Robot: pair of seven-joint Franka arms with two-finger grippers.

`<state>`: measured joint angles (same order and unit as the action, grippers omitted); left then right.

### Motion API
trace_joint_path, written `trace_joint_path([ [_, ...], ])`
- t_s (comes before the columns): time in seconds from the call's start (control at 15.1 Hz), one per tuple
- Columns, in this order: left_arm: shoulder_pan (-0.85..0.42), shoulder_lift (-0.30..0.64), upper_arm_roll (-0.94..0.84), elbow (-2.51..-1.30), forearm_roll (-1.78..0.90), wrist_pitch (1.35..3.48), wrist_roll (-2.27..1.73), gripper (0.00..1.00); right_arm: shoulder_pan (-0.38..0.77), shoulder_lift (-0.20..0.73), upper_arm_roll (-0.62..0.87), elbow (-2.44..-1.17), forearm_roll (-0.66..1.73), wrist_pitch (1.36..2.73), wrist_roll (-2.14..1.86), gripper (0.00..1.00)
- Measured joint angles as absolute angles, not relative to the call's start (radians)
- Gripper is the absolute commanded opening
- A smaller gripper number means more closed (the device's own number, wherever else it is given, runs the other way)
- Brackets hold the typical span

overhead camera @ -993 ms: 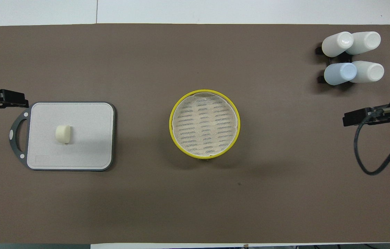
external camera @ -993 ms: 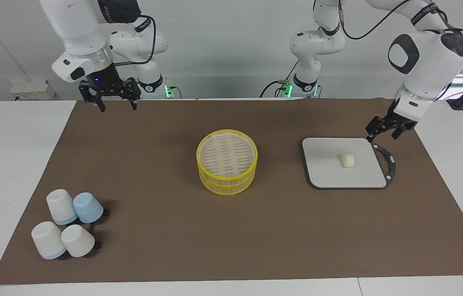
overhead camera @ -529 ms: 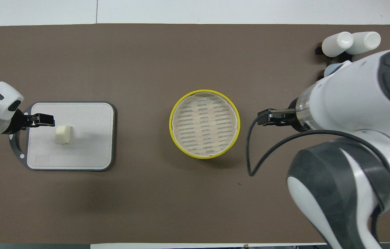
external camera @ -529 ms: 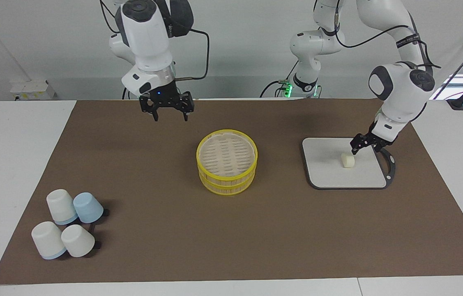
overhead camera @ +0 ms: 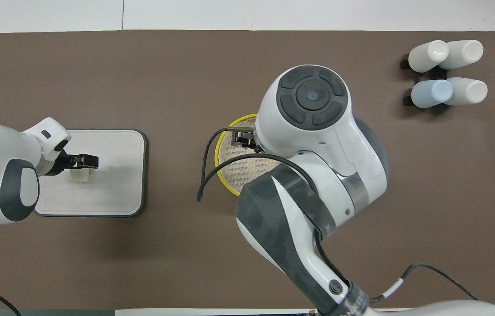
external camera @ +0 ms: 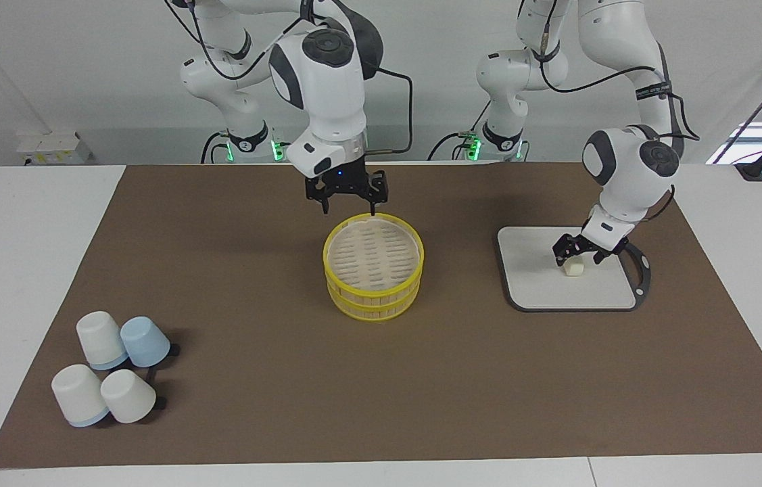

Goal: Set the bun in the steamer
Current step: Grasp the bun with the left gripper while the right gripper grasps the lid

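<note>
The bun (external camera: 575, 269) lies on the flat grey board (external camera: 535, 274) toward the left arm's end of the table. My left gripper (external camera: 577, 256) is open and low over the bun, one finger on each side of it. In the overhead view the left gripper (overhead camera: 84, 162) covers part of the bun (overhead camera: 81, 176). The yellow-rimmed steamer (external camera: 374, 260), two tiers, stands mid-table with nothing in it. My right gripper (external camera: 348, 205) is open and hovers over the steamer. In the overhead view the right arm hides most of the steamer (overhead camera: 234, 172).
Several upturned white and pale blue cups (external camera: 113, 375) stand toward the right arm's end of the table, farther from the robots; they also show in the overhead view (overhead camera: 447, 72). The board (overhead camera: 115, 166) has a dark handle loop. A brown mat covers the table.
My left gripper came down from the board's edge until it straddles the bun. My right arm swung from its own end of the table to over the steamer. Bun and steamer have not moved.
</note>
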<state>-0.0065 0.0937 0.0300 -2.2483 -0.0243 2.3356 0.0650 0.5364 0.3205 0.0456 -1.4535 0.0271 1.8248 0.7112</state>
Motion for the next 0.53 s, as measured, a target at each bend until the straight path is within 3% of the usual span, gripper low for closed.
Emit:
trace_joint_path([
  [0.13, -0.006, 0.095, 0.031, -2.260, -0.024, 2.341, 0.066, 0.94, 0.573, 0.410, 0.043, -1.373, 0.027, 1.824, 0.760, 0.99],
  [0.33, -0.006, 0.103, 0.032, -2.262, -0.024, 2.341, 0.066, 0.68, 0.631, 0.534, 0.038, -1.259, 0.024, 1.824, 0.801, 0.99],
  [0.53, -0.005, 0.106, 0.033, -2.262, -0.024, 2.343, 0.066, 0.37, 0.668, 0.580, 0.038, -1.217, 0.006, 1.824, 0.802, 0.99],
])
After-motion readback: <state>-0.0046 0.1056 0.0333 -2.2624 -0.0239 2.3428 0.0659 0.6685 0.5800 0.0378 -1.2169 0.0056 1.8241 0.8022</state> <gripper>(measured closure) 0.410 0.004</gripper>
